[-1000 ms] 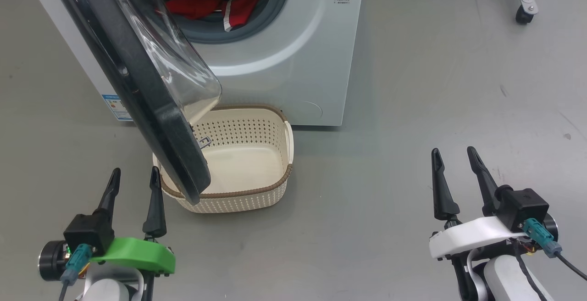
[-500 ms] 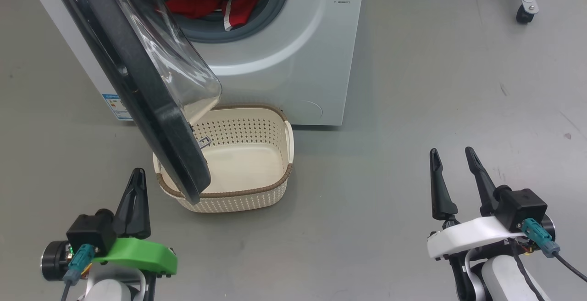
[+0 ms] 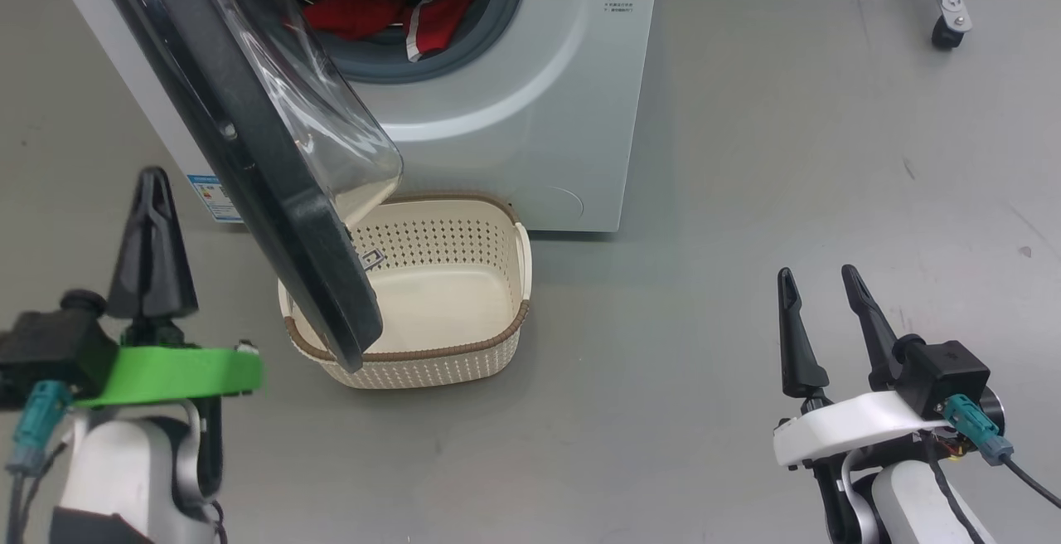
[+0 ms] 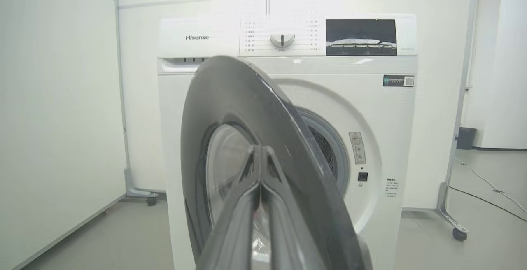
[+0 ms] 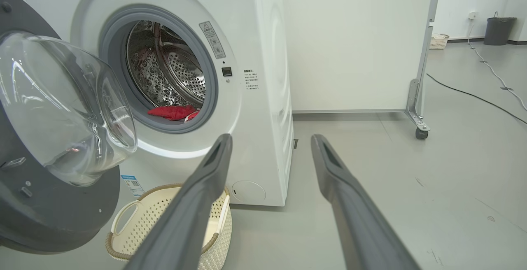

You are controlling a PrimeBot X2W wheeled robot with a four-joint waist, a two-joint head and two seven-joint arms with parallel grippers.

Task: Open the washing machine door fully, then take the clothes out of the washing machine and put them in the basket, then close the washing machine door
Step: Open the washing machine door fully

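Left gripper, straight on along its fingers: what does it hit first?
Most likely the washing machine door: in the left wrist view the shut left gripper points at its outer face, near the middle. Depth is unclear, so I can't judge the gap.

The washing machine door (image 3: 273, 196) pairs a matt black rim with glossy clear glass. Shiny perforated steel drum (image 5: 173, 68); clothes (image 5: 173, 112) of red cloth at its 6 o'clock. Cream plastic basket (image 3: 448, 237).

- Grey floor (image 3: 746, 196), smooth, with a few faint scuffs.
- White partition panel (image 5: 354, 43) on a metal foot with a black caster (image 5: 419, 133).
- Black cable (image 5: 473, 95) trailing across the floor.
- Dark bin (image 5: 498, 30) by the far wall, with a small cream container (image 5: 437, 40) near it.
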